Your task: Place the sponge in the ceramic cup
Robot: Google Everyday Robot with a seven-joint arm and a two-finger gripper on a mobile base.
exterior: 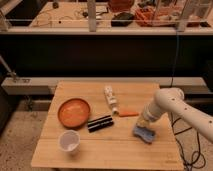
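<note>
Your gripper (145, 123) hovers right over the sponge (144, 134), seemingly to grasp it, though its grip is unreadable, with the ceramic cup (69, 141) well away.

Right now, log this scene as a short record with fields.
gripper: low, right at the sponge, on the table's right side
sponge: lying on the table, front right
ceramic cup: upright, front left, far from the sponge
orange bowl: just behind the cup
black bar: between bowl and sponge
task state: sponge not yet in the cup
</note>
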